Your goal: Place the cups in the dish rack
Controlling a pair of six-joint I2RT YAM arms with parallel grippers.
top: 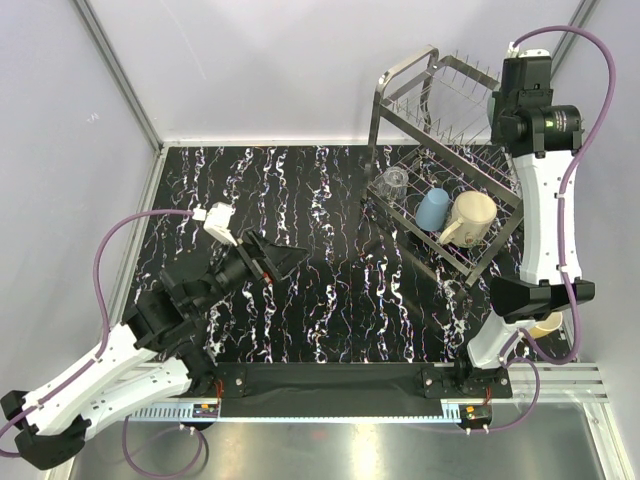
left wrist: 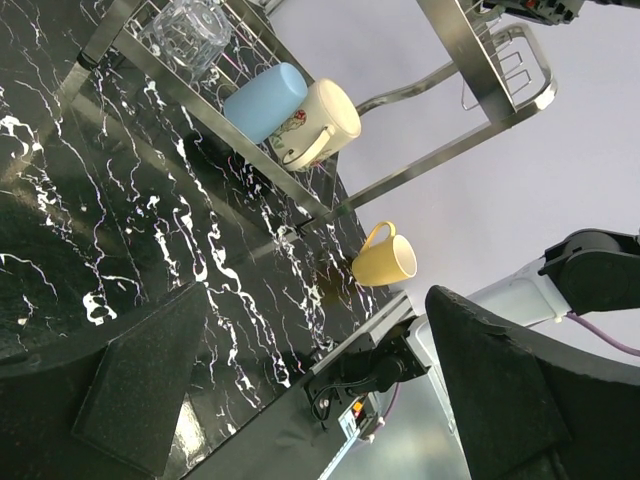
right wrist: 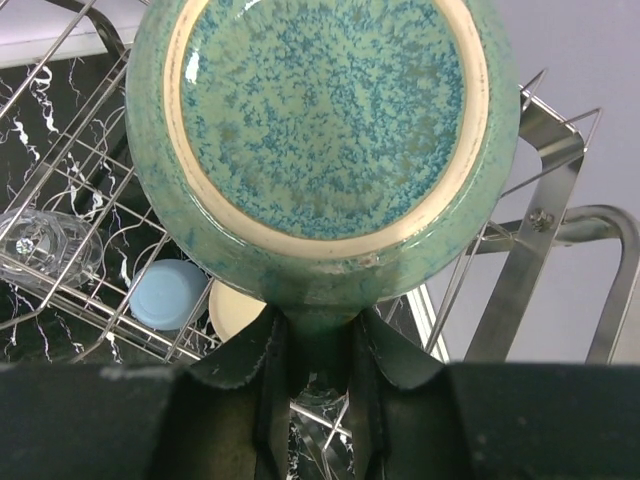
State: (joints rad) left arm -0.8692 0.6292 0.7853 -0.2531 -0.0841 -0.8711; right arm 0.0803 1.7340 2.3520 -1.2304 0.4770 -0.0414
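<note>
Speckled teal glazed mug (right wrist: 320, 130), round base toward camera, handle clamped in right gripper (right wrist: 318, 362) over silver wire dish rack (right wrist: 540, 150), left gripper (left wrist: 315, 300) agape.

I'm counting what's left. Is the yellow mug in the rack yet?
Out. The yellow mug sits on the black table, apart from the dish rack frame.
</note>
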